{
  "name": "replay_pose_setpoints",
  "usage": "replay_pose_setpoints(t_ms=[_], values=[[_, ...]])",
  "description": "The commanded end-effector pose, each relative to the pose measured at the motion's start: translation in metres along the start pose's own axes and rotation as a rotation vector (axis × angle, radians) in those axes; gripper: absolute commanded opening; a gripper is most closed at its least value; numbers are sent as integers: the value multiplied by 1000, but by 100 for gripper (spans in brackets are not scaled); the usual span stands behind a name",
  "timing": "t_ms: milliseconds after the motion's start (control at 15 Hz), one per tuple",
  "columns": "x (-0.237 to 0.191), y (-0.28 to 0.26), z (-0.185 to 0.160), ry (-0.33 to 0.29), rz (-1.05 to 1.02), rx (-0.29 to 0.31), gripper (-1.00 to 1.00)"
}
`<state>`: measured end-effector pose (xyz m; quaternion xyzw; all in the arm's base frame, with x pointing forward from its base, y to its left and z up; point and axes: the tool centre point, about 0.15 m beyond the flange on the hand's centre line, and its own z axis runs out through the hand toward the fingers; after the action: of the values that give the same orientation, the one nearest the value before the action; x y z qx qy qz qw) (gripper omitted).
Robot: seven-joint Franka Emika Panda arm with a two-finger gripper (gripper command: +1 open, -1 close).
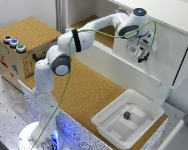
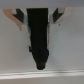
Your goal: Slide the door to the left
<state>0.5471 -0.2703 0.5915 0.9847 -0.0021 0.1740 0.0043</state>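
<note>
The door is a plain white panel covering the half of the white cabinet on the exterior view's right. My gripper hangs right in front of the door's left part, fingers pointing down. In the wrist view the fingers merge into one dark block against the white door, so the gripper looks shut with no gap. No handle shows in either view, and I cannot tell whether the fingers touch the panel.
The cabinet's open half lies to the exterior view's left of the door. A white tray with a small dark object sits on the cork table. A wooden box with coloured buttons stands at the left.
</note>
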Motion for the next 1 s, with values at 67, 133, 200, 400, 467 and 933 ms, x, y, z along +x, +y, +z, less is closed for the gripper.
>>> replay_pose_setpoints(t_ms=[67,133,200,400,467,933], values=[[-4,-86,14,21,7,-53,-100],[-4,-98,15,15,12,-58,-100],[-4,-104,15,12,14,-56,-100],[-2,-134,15,18,-2,-69,-100],[-1,-144,14,18,-12,-66,-100],[5,-220,12,22,-74,-40,-100]])
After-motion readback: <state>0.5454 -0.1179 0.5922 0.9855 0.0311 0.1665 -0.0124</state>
